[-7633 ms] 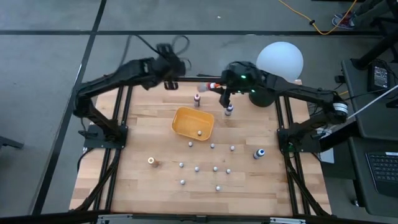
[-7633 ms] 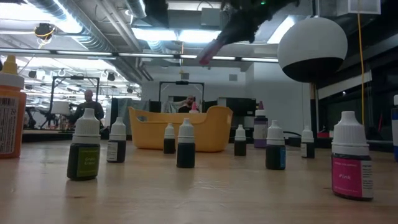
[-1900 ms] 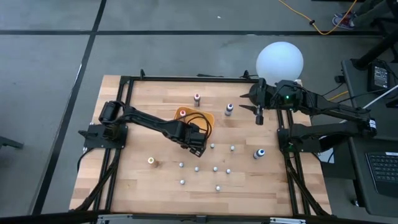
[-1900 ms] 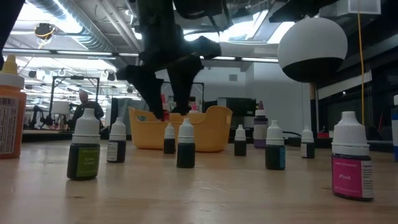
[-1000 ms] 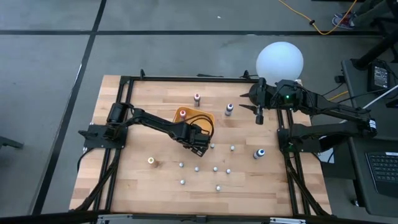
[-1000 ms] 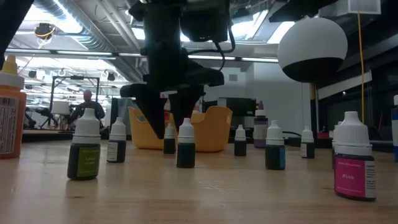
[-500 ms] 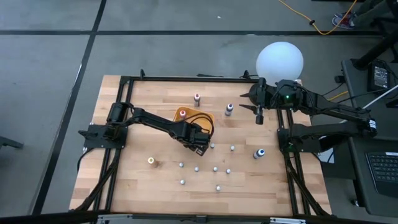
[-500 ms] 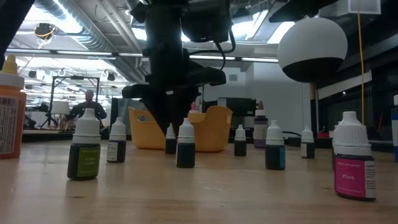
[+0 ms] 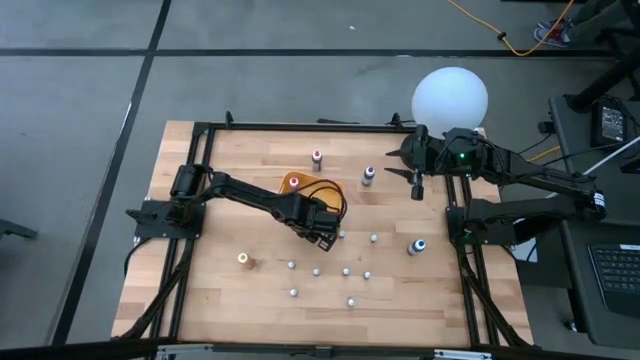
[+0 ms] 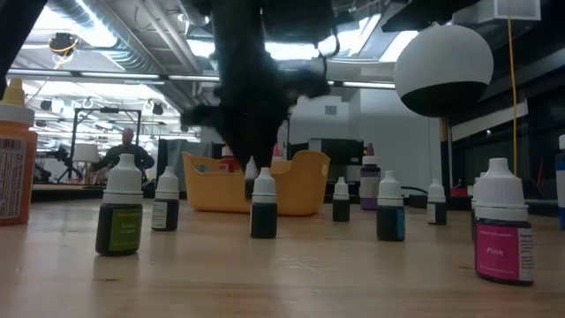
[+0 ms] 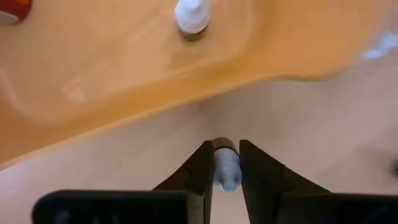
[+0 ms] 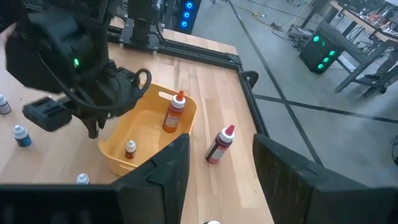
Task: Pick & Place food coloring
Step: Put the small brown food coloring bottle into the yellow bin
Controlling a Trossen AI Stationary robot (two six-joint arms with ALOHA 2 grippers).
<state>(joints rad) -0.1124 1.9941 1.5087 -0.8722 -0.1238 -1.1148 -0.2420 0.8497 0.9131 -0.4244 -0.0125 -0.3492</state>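
Note:
The food coloring is a set of small white-capped dropper bottles; several stand on the wooden table near its middle. My left gripper is at the near side of the orange tray, shut on one small bottle. Inside the tray stand a small bottle and a taller red-tipped one. My right gripper waits open, high at the far right. My left gripper pinches the small bottle by the sides of its white cap between its two fingers. They come from above, pointing down. The bottle hangs upright below them, a little above the table.
Taller bottles stand at the far side, one with a blue top at the right, and an orange-topped one at the near left. A white globe sits beyond the far right corner.
My left gripper has shut on the small bottle in front of the tray's near wall and risen with it. The bottle, which stood on the table, now hangs a little above it and has shifted slightly toward the tray.

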